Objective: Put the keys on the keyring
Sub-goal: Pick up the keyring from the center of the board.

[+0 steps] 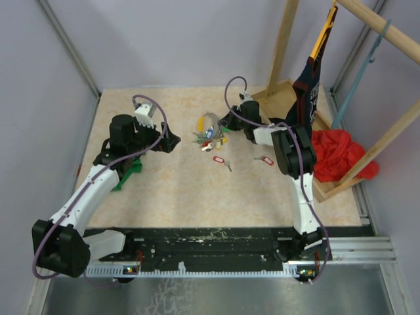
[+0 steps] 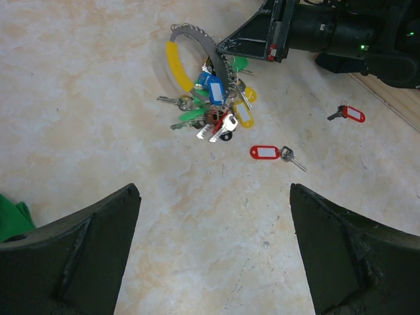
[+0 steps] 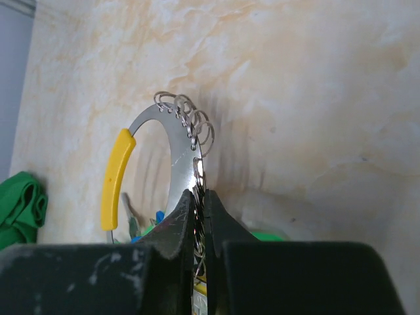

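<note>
Left hand (image 2: 213,193): fingers spread wide, holding nothing, above counter (image 1: 177,190). One keyring (image 1: 209,125) mid-counter, with one bunch of green-, yellow- and blue-tagged keys hanging at its near side. Right hand (image 3: 198,203): pinched tight on keyring's rim. Two red-tagged keys loose on counter: first key (image 1: 220,159) near bunch, second key (image 1: 264,159) further right.

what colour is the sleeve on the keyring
Yellow sleeve, clearest in the right wrist view.
</note>
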